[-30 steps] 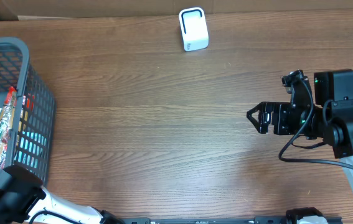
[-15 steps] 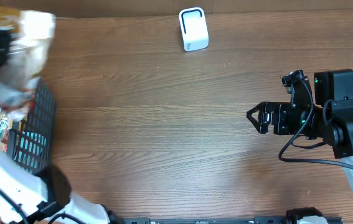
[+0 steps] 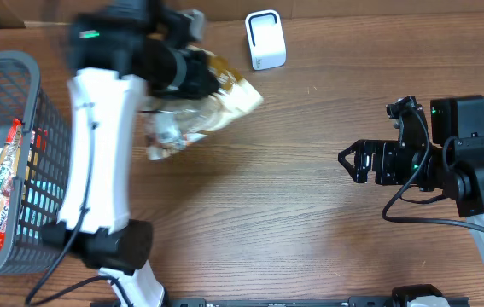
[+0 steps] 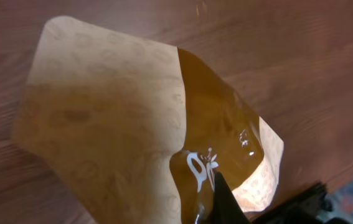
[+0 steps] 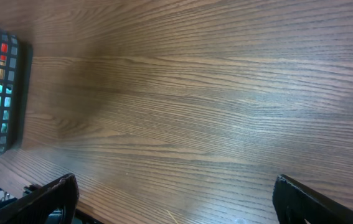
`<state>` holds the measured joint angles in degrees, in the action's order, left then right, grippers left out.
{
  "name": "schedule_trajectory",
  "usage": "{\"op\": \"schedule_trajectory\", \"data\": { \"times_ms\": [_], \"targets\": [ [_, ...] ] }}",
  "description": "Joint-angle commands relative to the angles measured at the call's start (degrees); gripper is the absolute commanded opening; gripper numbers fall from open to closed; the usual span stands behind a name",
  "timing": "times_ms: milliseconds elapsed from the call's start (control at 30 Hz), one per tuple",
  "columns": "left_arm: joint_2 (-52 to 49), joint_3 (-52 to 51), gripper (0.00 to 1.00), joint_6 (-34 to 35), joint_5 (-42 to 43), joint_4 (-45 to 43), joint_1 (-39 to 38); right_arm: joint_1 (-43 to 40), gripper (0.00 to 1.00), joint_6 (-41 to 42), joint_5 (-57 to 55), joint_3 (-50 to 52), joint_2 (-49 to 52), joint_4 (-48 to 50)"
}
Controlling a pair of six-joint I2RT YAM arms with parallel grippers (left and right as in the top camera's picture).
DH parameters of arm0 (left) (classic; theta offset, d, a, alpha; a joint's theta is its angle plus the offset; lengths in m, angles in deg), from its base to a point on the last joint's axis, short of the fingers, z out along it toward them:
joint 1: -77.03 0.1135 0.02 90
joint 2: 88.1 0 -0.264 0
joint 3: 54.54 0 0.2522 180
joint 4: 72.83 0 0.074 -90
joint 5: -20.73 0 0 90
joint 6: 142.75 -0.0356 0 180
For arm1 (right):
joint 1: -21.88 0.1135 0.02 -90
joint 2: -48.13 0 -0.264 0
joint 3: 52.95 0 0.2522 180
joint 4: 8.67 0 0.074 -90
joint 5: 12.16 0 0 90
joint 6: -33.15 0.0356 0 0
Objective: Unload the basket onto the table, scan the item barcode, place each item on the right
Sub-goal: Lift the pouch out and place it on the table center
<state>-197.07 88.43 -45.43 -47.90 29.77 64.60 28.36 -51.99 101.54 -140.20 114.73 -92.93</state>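
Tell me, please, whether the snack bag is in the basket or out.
Out: the left gripper holds the snack bag over the table, clear of the basket.

Glossy plastic bag [image 3: 218, 101], matt wood table [image 3: 267, 200]
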Motion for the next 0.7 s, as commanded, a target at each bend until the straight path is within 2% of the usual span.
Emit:
{"op": "schedule_trajectory", "data": {
  "times_ms": [0,133,300,333,433,500,533,667],
  "targets": [
    [-1.95,-9.97,0.05,1.14,-2.05,-6.01,-5.09,0.31,1.00,-0.22,-0.11,-0.72,-0.04,0.24],
    [-3.82,-20.31,0.04,2.36,-1.79,-16.15,-10.23,0.31,1.00,-0.22,-0.11,-0.72,-0.04,0.24],
    [-5.64,-28.02,0.04,6.01,-1.81,-25.05,-15.52,0.31,1.00,-0.22,-0.11,-0.72,-0.04,0.33],
    [-5.73,-28.44,0.09,6.12,-1.79,-25.92,-16.02,0.31,1.00,-0.22,-0.11,-0.72,-0.04,0.33],
    [-5.90,-29.20,0.60,6.38,-1.88,-28.35,-17.68,0.31,1.00,-0.22,-0.11,-0.72,-0.04,0.26],
    [-5.68,-29.00,0.84,4.70,-1.90,-29.18,-18.03,0.31,1.00,-0.22,-0.11,-0.72,-0.04,0.26],
    [-5.62,-28.63,0.90,4.46,-2.12,-29.33,-18.01,0.31,1.00,-0.22,-0.11,-0.72,-0.04,0.26],
    [-4.57,-23.91,0.92,4.48,-2.29,-27.43,-15.58,0.31,1.00,-0.22,-0.11,-0.72,-0.04,0.26]
  ]
}}
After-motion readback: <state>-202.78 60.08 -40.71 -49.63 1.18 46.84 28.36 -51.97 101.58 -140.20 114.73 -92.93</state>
